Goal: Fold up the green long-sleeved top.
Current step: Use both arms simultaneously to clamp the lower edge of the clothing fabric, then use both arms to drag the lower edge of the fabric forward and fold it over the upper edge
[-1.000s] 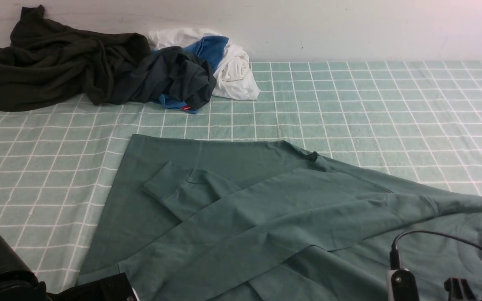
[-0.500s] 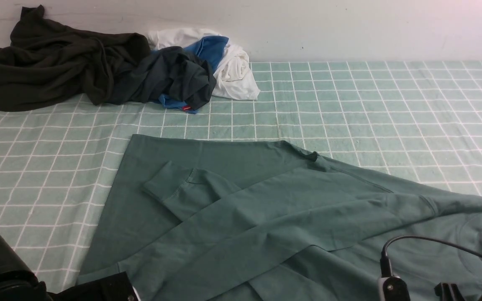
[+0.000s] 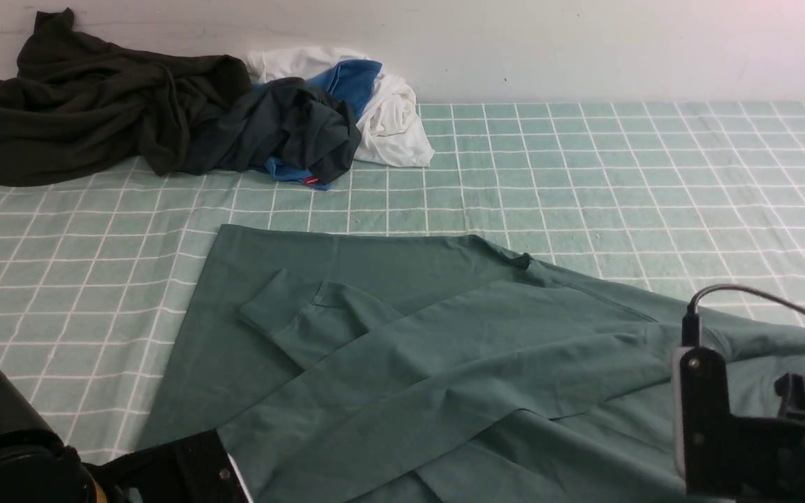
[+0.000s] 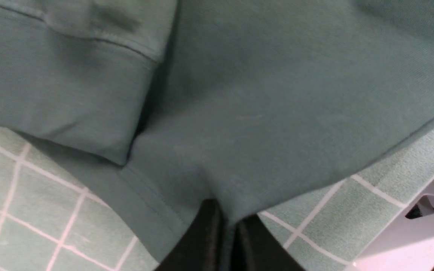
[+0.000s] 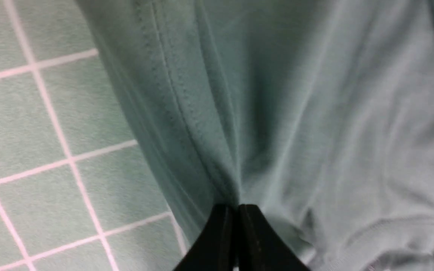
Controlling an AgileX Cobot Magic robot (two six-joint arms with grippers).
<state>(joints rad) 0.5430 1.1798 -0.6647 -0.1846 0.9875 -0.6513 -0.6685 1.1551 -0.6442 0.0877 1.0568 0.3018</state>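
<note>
The green long-sleeved top [image 3: 402, 335] lies spread on the checked cloth, sleeves folded across its body, one ribbed cuff [image 3: 284, 307] pointing left. My left gripper [image 4: 228, 220] is shut on the top's near edge at the front left; green fabric [image 4: 262, 113] runs up from between its black fingers. My right gripper [image 5: 236, 209] is shut on a bunched fold of the top [image 5: 285, 113] at the front right. In the front view only the arm bodies show, the left [image 3: 165, 475] and the right [image 3: 745, 426].
A very dark olive-black garment [image 3: 88, 98] and a heap of charcoal, blue and white clothes [image 3: 332, 112] lie at the back left by the wall. The green checked cloth [image 3: 619, 175] covers the table.
My right arm has risen and come further into the front view, lifting the top's right edge. My left arm has shifted slightly up and right.
</note>
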